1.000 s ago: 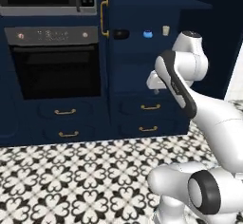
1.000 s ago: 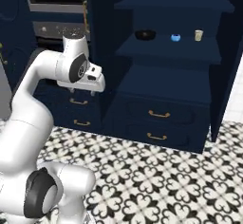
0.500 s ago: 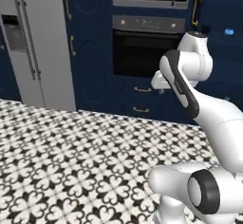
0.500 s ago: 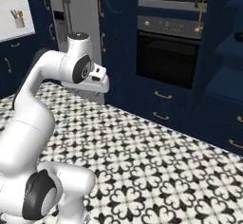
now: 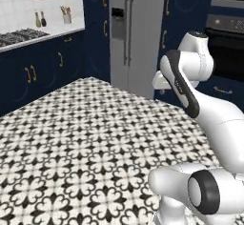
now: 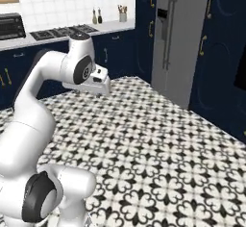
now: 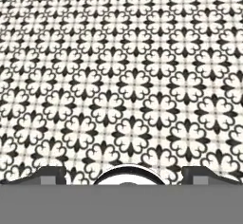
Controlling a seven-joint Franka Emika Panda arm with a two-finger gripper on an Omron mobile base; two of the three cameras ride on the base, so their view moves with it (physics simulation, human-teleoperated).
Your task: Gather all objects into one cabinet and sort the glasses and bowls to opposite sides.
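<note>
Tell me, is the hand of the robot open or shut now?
Open: in the hand view the hand has its two dark tips far apart, with nothing between them.

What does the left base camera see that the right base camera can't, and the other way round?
Left base view alone: the oven's control panel at the right edge. Right base view alone: a black toaster oven on the counter and a small bottle on a shelf above it. Both: the grey fridge, the patterned floor, the stove, the utensil cup, two dark bottles, and the white arm.
</note>
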